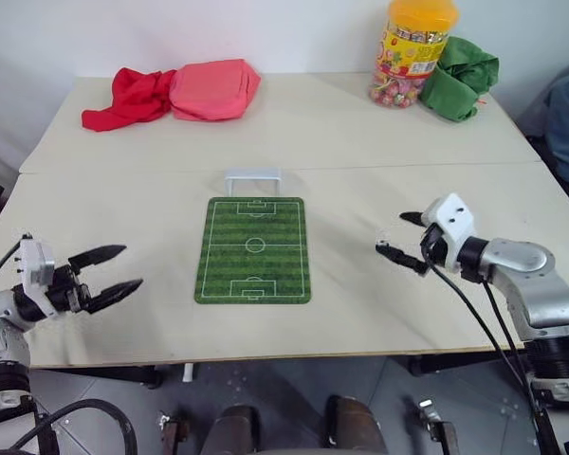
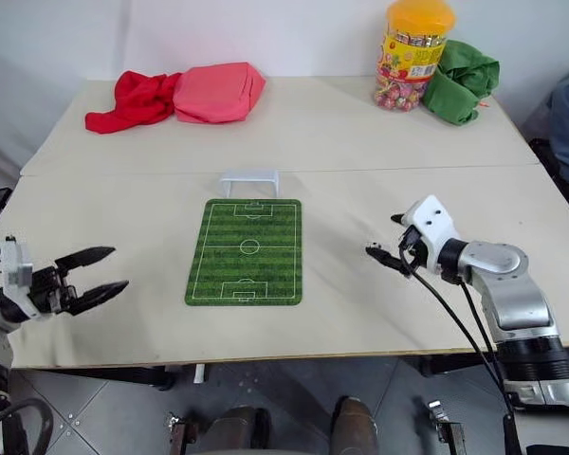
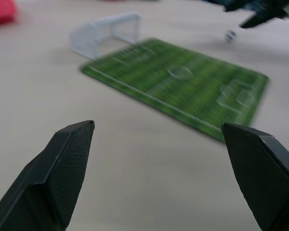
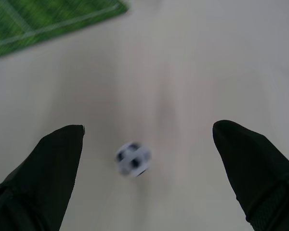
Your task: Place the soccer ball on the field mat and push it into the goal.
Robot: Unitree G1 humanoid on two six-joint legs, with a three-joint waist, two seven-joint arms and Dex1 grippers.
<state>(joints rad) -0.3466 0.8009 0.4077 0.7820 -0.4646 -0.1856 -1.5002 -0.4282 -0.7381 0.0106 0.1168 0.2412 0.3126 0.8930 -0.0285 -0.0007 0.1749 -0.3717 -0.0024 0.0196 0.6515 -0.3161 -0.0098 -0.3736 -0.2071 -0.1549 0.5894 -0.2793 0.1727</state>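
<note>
**Tiny ball sits on bare worktop, right of the mat, between spread right fingers**

The right wrist view shows the tiny white soccer ball with black patches (image 4: 133, 159), blurred, lying on the pale beige worktop (image 1: 360, 123) between the two spread black fingers (image 4: 43, 173), touching neither. A corner of the flat green striped field mat with white pitch lines and rounded corners (image 1: 254, 249) shows in the upper left of that frame, so the ball is off the mat. In the left wrist view the ball is a small speck in the upper right of the frame, beyond the mat and just beside the dark tips of the other arm.

The head views show the layout: the mat at the centre, the small white low goal frame (image 1: 253, 179) just beyond its far short edge. The right end effector (image 1: 405, 237) is released, at centre right. The left end effector (image 1: 114, 272), also released and empty, is at lower left, well apart from the mat.

Along the far edge lie a crumpled red cloth (image 1: 125, 98), a pink folded cloth (image 1: 213, 88), a clear candy jar with an orange lid (image 1: 412, 52) and a green cloth (image 1: 460, 76).
</note>
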